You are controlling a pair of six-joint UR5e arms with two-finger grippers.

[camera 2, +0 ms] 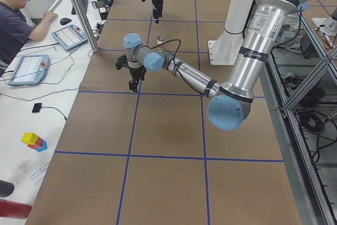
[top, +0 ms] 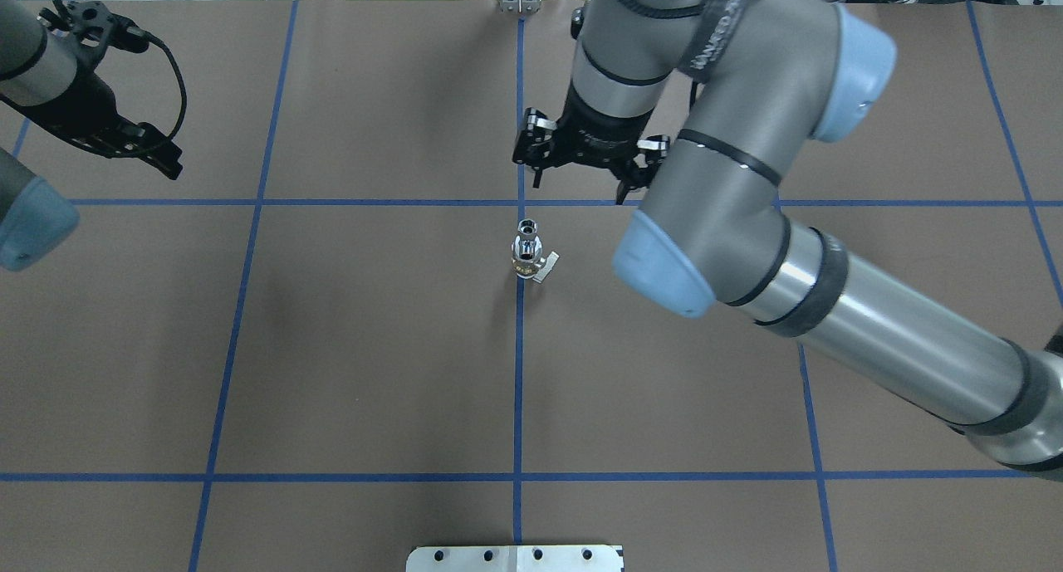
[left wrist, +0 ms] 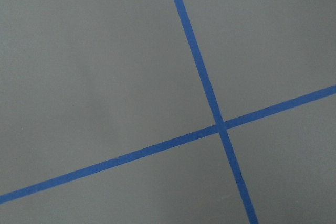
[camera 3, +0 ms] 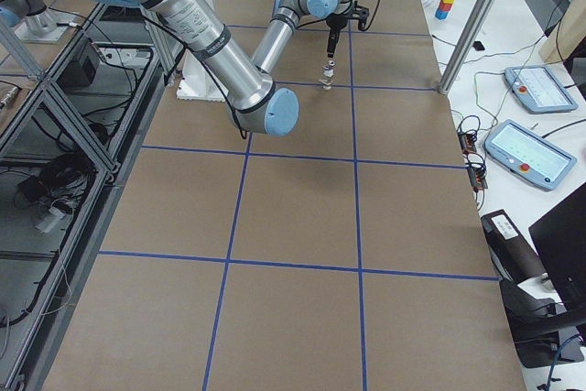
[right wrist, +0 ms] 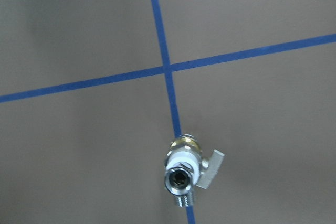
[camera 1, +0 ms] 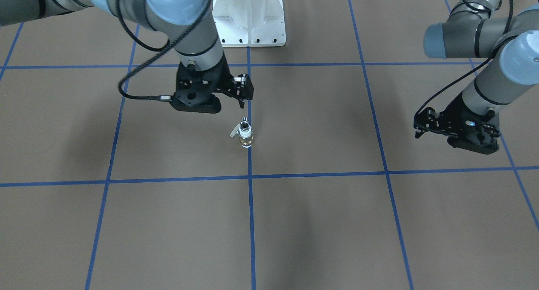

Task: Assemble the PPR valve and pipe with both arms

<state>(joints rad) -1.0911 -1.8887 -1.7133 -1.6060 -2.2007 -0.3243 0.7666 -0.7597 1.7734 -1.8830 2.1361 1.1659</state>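
Observation:
The PPR valve (camera 1: 245, 135) stands upright on the brown table, on a blue tape line, with its small lever to one side. It also shows in the overhead view (top: 526, 256) and the right wrist view (right wrist: 184, 161). The silver pipe (top: 528, 227) sits in the valve's top end. My right gripper (top: 580, 186) hovers just beyond the valve, apart from it, open and empty; it also shows in the front view (camera 1: 242, 102). My left gripper (camera 1: 417, 128) hangs far off to the side, open and empty. The left wrist view shows only bare table and tape.
The large white bolted pedestal (camera 1: 248, 25) stands at the robot's side of the table, behind the valve. Blue tape lines (left wrist: 220, 125) cross the brown table. An operator (camera 2: 16, 19) sits at a side desk with tablets and coloured blocks (camera 2: 34, 140).

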